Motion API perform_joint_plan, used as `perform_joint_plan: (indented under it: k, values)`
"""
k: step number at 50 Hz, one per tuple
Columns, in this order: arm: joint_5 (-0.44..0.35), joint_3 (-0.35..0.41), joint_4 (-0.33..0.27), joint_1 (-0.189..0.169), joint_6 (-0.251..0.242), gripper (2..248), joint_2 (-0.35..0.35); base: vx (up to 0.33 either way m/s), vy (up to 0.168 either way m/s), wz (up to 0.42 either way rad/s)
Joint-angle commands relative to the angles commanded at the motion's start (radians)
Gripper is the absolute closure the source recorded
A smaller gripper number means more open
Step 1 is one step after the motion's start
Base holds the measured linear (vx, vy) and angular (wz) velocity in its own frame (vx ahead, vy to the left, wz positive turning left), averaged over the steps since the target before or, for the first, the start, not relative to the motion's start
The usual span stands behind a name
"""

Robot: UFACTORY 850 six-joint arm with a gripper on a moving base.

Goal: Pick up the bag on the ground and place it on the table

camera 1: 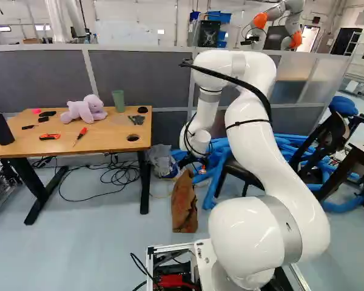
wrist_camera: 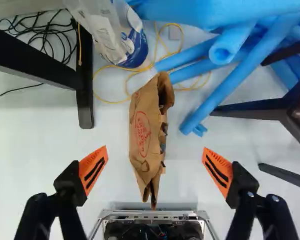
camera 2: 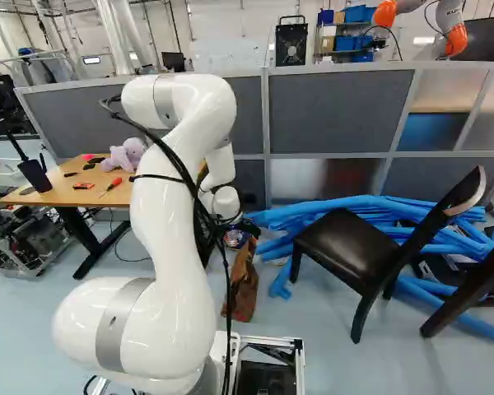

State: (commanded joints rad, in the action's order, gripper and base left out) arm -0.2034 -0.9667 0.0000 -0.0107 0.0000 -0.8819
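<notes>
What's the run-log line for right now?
end effector: open, above brown bag | brown bag: on floor, ungripped, near blue tubes | table: bag not yet placed

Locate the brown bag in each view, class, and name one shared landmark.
Left base view: bag on the floor, between the table leg and the arm.
Right base view: just right of the arm, left of the chair.
Wrist view: in line with the gap between open jaws.
Landmark: blue tubes.

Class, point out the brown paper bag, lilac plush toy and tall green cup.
Brown paper bag (wrist_camera: 143,135): wrist view, printed side.
Lilac plush toy (camera 1: 84,111): left base view, body.
Tall green cup (camera 1: 118,102): left base view, side.
</notes>
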Motion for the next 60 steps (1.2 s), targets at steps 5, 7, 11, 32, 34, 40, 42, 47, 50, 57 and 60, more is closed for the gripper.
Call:
perform_joint_plan:
  k: [5, 7, 11, 32, 34, 40, 42, 47, 50, 57, 60]
  values:
    - [0.016, -0.021, 0.000, -0.005, 0.000, 3, -0.023, 0.000, 0.000, 0.000]
    - [0.023, -0.030, 0.000, -0.007, 0.000, 3, -0.032, 0.000, 0.000, 0.000]
    - [0.035, -0.047, 0.000, -0.010, 0.000, 3, -0.051, 0.000, 0.000, 0.000]
    - [0.092, -0.140, 0.000, -0.021, 0.000, 3, -0.147, 0.000, 0.000, 0.000]
    - [0.094, -0.149, 0.000, -0.022, 0.000, 3, -0.156, 0.000, 0.000, 0.000]
    - [0.097, -0.178, 0.000, -0.024, 0.000, 3, -0.184, 0.000, 0.000, 0.000]
    - [0.097, -0.187, 0.000, -0.024, 0.000, 3, -0.192, 0.000, 0.000, 0.000]
    - [0.097, -0.209, 0.000, -0.026, 0.000, 3, -0.215, 0.000, 0.000, 0.000]
    - [0.097, -0.223, 0.000, -0.026, 0.000, 3, -0.228, 0.000, 0.000, 0.000]
    - [0.097, -0.255, 0.000, -0.028, 0.000, 3, -0.259, 0.000, 0.000, 0.000]
    - [0.097, -0.268, 0.000, -0.029, 0.000, 3, -0.272, 0.000, 0.000, 0.000]
